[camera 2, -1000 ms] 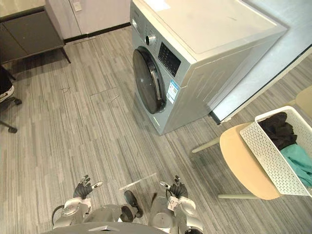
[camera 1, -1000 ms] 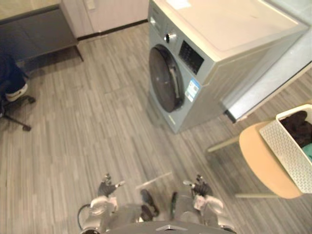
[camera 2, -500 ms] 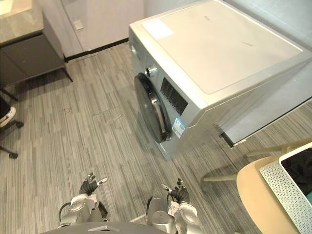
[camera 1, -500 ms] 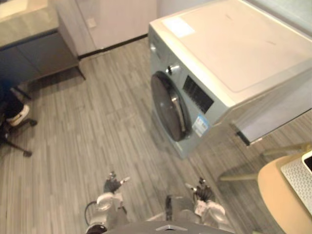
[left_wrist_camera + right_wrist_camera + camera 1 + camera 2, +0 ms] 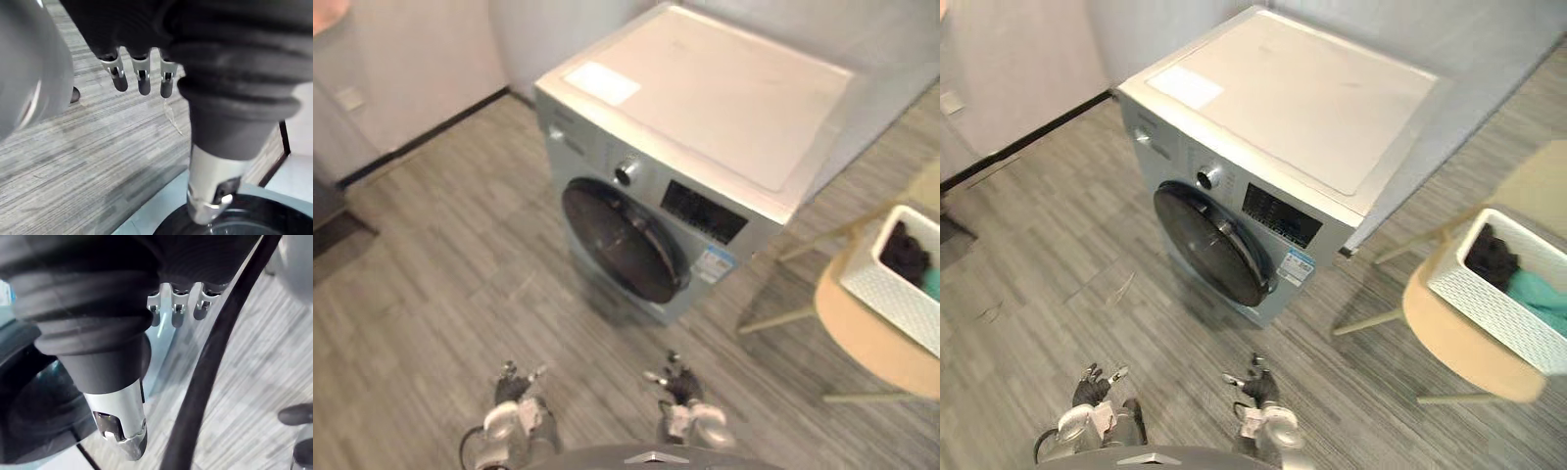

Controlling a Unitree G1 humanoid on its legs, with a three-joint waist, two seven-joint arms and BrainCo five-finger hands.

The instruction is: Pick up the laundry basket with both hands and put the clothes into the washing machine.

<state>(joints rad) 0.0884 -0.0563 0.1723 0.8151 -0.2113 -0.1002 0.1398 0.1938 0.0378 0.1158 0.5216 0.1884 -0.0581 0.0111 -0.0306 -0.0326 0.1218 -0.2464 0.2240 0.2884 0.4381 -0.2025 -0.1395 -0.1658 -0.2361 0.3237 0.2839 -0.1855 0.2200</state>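
I see my left hand (image 5: 1092,389) and right hand (image 5: 1255,387) hanging low at the bottom centre of the frame, fingers loosely spread and holding nothing. The laundry basket (image 5: 1489,311) sits on a tan stool (image 5: 1449,343) at the right, well apart from both hands and near the washing machine (image 5: 1283,108). The frame edge cuts off its far end, and I can only make out the clothes (image 5: 1494,259) as dark and teal heaps.

Home laundry corner: washing machine (image 5: 1263,176), basket of clothes (image 5: 1503,284), wood-look floor (image 5: 1048,264).

Silver-grey washing machine (image 5: 1293,108) with dark door (image 5: 1214,245), white perforated laundry basket (image 5: 1484,308) holding black and seemingly teal clothes (image 5: 1494,257).
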